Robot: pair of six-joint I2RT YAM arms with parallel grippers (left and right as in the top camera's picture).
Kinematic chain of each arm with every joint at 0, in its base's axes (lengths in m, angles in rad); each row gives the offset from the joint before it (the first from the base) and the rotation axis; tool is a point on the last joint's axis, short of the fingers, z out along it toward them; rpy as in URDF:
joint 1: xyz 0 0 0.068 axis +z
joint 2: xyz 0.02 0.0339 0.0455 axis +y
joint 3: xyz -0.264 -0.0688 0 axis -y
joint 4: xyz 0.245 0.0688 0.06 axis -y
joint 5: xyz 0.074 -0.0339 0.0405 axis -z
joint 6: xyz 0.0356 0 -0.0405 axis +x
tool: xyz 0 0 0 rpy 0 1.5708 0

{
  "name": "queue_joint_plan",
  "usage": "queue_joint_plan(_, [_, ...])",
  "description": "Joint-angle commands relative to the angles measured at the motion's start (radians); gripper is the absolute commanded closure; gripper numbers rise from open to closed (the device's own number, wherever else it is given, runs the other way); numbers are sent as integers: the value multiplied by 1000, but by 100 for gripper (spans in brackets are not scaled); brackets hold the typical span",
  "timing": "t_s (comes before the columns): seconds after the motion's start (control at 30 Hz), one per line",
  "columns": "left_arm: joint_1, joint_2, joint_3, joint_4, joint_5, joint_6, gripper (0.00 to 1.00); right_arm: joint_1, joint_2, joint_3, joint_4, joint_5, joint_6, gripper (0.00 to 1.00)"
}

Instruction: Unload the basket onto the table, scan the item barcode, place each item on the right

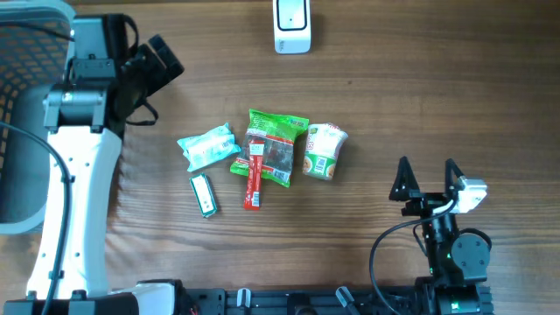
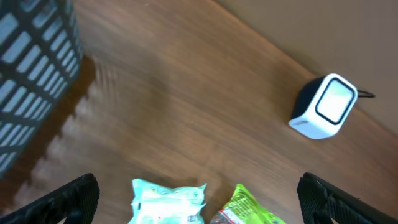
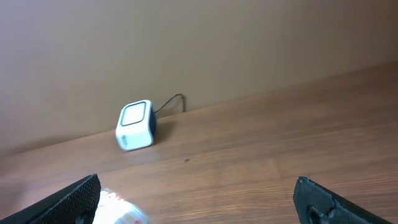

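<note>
Basket (image 1: 19,114): pale mesh, at the far left edge of the table (image 1: 394,79), partly under the white left arm (image 1: 77,201).

Left gripper (image 1: 157,65): near the table's far left corner, beside the basket and well apart from the goods. Its jaws are spread wide. In the left wrist view the two dark fingers (image 2: 68,199) sit at opposite lower corners with only bare wood and the tops of two packets between them. It grips nothing and touches nothing.

Small strip pack (image 1: 204,194): green and white, lying flat, just below the teal packet and apart from it.

Teal packet (image 1: 208,146): crumpled, lying flat at the left end of the cluster in the middle of the table.

Red stick (image 1: 254,177): narrow and nearly upright in the overhead view. Its top end lies over the green bag's left side.

Green bag (image 1: 275,144): flat, in the middle of the cluster, just right of the teal packet.

Scanner (image 1: 291,24): a small white box at the far edge, well apart from the goods.

Noodle cup (image 1: 324,151): on its side, just beside the green bag's right edge.

Right gripper (image 1: 427,171): near the right front of the table, well right of the cup. Its jaws gape fully and its fingers (image 3: 74,199) are empty, clear of every item.
</note>
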Motion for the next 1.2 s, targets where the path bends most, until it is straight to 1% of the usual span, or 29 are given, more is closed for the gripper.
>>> queue_joint_plan(0.0, [10, -18, 18, -3, 26, 27, 0, -4, 11, 18, -34, -100, 33, 0])
queue_joint_plan(0.03, [10, -18, 18, -3, 26, 27, 0, -4, 27, 47, -83, -100, 32, 0])
queue_joint_plan(0.13, [10, -18, 18, -3, 26, 27, 0, -4, 103, 144, -159, -97, 23, 0])
queue_joint_plan(0.23, [10, -18, 18, -3, 26, 27, 0, -4, 236, 308, -224, -128, 24, 0])
queue_joint_plan(0.27, [10, -18, 18, -3, 26, 27, 0, -4, 301, 391, -267, -150, 23, 0])
queue_joint_plan(0.3, [10, -18, 18, -3, 26, 27, 0, -4, 370, 483, -327, -172, 23, 0])
queue_joint_plan(0.4, [10, -18, 18, -3, 26, 27, 0, -4, 589, 784, -592, -211, 7, 0])
queue_joint_plan(0.43, [10, -18, 18, -3, 26, 27, 0, -4, 689, 923, -733, -217, -26, 0])
queue_joint_plan(0.5, [10, -18, 18, -3, 26, 27, 0, -4, 830, 1109, -921, -217, -61, 0])
queue_joint_plan(0.53, [10, -18, 18, -3, 26, 27, 0, -4, 922, 1224, -1027, -221, -47, 0])
queue_joint_plan(0.57, [10, -18, 18, -3, 26, 27, 0, -4, 989, 1302, -1081, -237, -23, 0])
queue_joint_plan(0.63, [10, -18, 18, -3, 26, 27, 0, -4, 1086, 1408, -1135, -291, 35, 0])
queue_joint_plan(0.67, [10, -18, 18, -3, 26, 27, 0, -4, 1133, 1450, -1163, -312, 24, 0])
queue_joint_plan(0.77, [10, -18, 18, -3, 26, 27, 0, -4, 1239, 1481, -1172, -409, 23, 1])
queue_joint_plan(0.8, [10, -18, 18, -3, 26, 27, 0, -3, 1271, 1474, -1167, -438, 23, 5])
queue_joint_plan(0.83, [10, -18, 18, -3, 26, 27, 0, 0, 1295, 1471, -1167, -451, 23, 6])
queue_joint_plan(0.93, [10, -18, 18, -3, 26, 27, 0, 24, 1410, 1448, -1166, -455, 23, 4])
queue_joint_plan(1.0, [10, -18, 18, -3, 26, 27, 0, 43, 1475, 1432, -1162, -455, 23, 1])
queue_joint_plan(1.17, [10, -18, 18, -3, 26, 27, 0, 122, 1633, 1386, -1114, -432, 25, 0])
